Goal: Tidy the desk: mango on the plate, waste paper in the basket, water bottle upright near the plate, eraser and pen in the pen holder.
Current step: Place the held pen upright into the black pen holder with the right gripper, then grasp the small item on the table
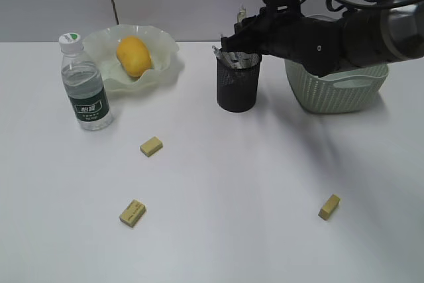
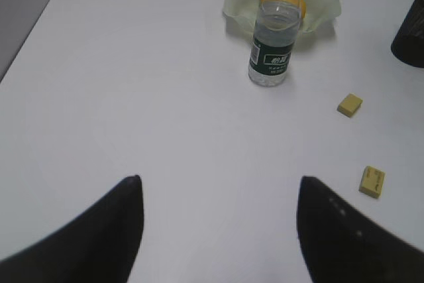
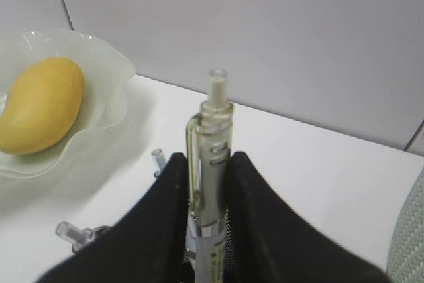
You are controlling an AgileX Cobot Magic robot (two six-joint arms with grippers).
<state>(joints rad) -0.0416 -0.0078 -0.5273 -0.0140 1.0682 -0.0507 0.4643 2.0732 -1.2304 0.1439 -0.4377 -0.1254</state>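
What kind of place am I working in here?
Likely a staged desk-tidying test bench, not a real office: a bare white desk against plain grey wall panels, with a pen holder, scattered erasers and a basket.

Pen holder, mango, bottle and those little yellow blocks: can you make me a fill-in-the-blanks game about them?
1. The mango lies in the ruffled green ____.
2. The water bottle stands ____ on the desk.
3. The right gripper fingers pinch a ____ above the black pen holder.
4. ____ yellow erasers lie loose on the desk.

Missing words: plate; upright; pen; Three
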